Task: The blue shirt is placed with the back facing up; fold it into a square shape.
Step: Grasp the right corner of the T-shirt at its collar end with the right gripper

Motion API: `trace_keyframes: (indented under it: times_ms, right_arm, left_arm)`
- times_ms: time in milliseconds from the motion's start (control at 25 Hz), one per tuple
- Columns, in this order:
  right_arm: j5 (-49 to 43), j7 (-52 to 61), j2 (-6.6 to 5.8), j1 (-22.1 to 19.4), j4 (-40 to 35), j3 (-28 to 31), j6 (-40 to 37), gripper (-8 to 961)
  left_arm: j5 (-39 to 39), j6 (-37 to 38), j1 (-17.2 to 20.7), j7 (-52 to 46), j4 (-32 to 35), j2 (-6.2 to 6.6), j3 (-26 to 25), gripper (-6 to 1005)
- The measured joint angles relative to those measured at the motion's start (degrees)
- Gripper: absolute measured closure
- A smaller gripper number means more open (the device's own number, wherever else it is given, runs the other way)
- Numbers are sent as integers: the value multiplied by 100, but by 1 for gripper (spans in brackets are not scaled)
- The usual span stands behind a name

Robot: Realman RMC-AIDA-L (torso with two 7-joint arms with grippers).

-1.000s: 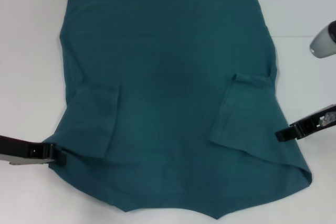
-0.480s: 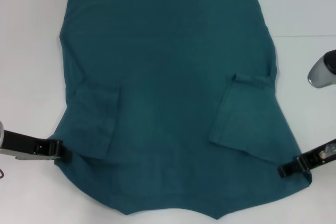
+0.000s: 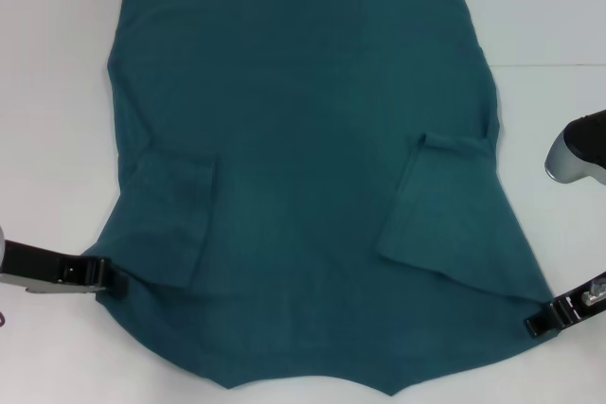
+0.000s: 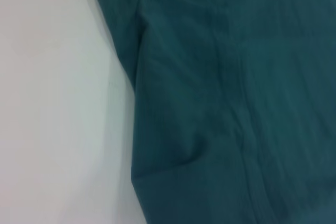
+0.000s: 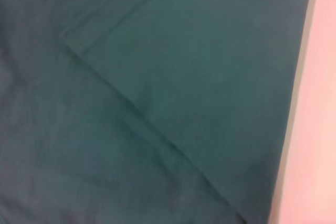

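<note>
**Head view: blue shirt flat on table, sleeves turned in, both grippers at its near shoulders**

Item 1. Blue shirt (image 3: 303,167): dark teal, plain side up, spread flat on the white table (image 3: 57,92). Hem lies at the far edge; the neckline end lies nearest the robot. Both short sleeves are folded inward onto the body: left sleeve (image 3: 170,224) as a flat panel on the left side, right sleeve (image 3: 445,210) as an angled panel with a small rolled cuff at its far end. The body widens toward the near end, with pointed corners at both shoulders.

Item 2. Left gripper (image 3: 112,278): low at the shirt's near-left shoulder corner, its black tip touching the cloth edge. Whether it pinches the cloth cannot be told.

Item 3. Right gripper (image 3: 535,324): low at the near-right shoulder corner, its tip at the cloth edge. Finger spread cannot be told.

Item 4. Left wrist view: shirt edge and sleeve fold (image 4: 220,103) against the table, close up.

Item 5. Right wrist view: folded sleeve's diagonal edge (image 5: 157,129) over the body cloth; table at one side.
</note>
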Motion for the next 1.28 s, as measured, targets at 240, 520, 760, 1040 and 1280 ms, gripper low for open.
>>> trace_keyframes:
  times_ms: [240, 520, 760, 1040, 1280]
  right_arm:
    - [28, 57, 10, -55, 16, -201, 40, 243]
    - [231, 63, 17, -132, 27, -247, 139, 295]
    - [202, 130, 8, -154, 33, -228, 175, 373]
    - [120, 135, -6, -192, -12, -198, 178, 348]
    - [46, 137, 0, -191, 48, -205, 270, 310]
  left_arm:
    - [-6, -29, 1, 46, -32, 13, -10, 978]
    - [-19, -35, -11, 103, -37, 18, -18, 978]
    - [-23, -47, -26, 123, -37, 16, -20, 976]
    - [-23, -48, -39, 125, -33, 4, -7, 978]
    - [-23, -41, -48, 125, -33, 2, -7, 976]
